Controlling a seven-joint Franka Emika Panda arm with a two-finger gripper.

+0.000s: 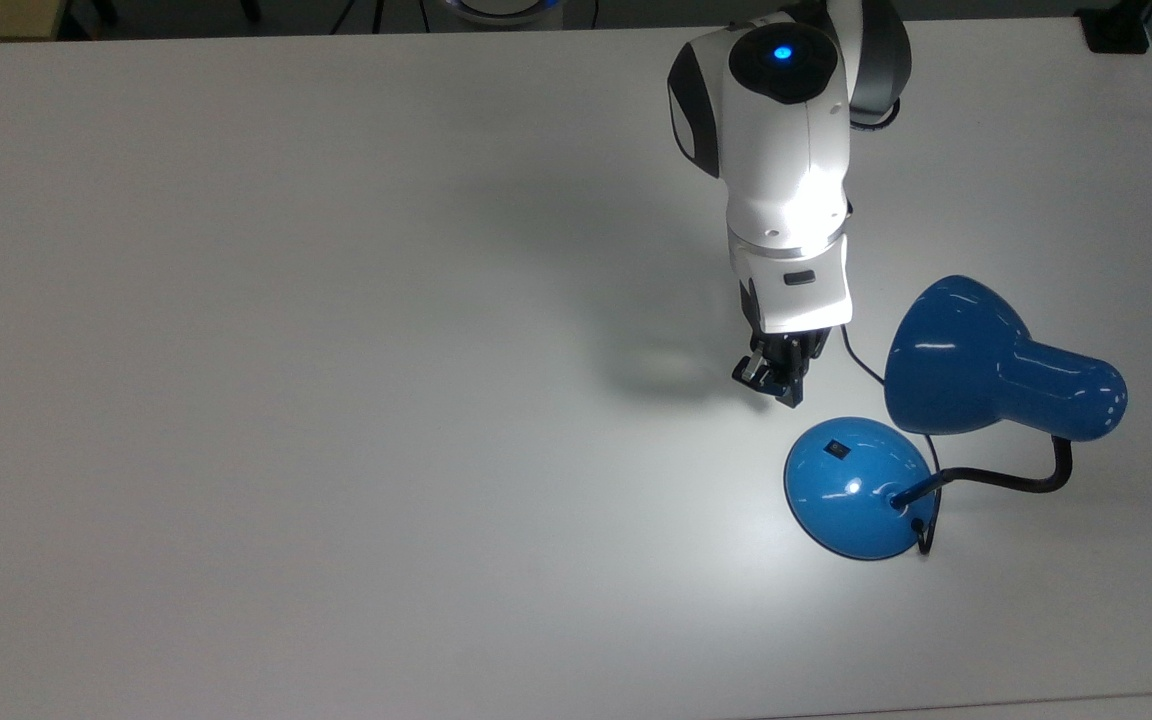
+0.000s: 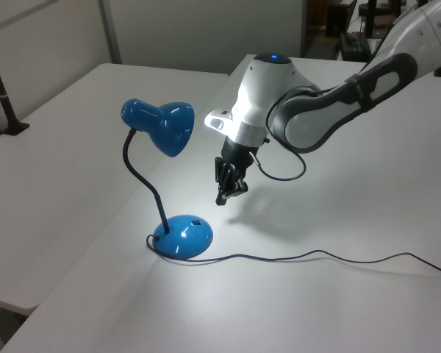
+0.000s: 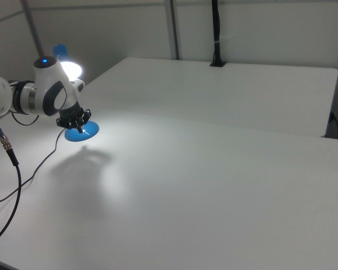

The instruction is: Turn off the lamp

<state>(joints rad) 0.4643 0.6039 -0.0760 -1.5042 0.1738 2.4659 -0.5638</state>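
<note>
Blue gloss enamel covers the lamp (image 1: 936,420), which stands on the white bench (image 1: 286,400) at the top view's right. Its bell-shaped shade (image 2: 162,125) is carried on a curved black neck (image 2: 143,184) rising from a round domed base (image 1: 858,487). A small black switch (image 1: 837,449) sits on the dome's upper slope. A bright pool of light lies on the bench around the base, so the lamp reads as lit.

Hidden or unclear: in the right view the arm's white body covers part of the lamp, leaving the glowing shade opening, the shade's blue top and most of the base in view. The black cord (image 2: 316,256) leaves the left view at its right edge.

Gripper (image 1: 774,378): it hangs above the bench just beside the base, toward the top view's upper left of the dome, apart from it and from the switch. The jaws appear drawn together with nothing between them; they touch nothing.

Bench surface is matte, smooth and plain. The arm casts a soft shadow (image 1: 656,370) on it beside the gripper.
</note>
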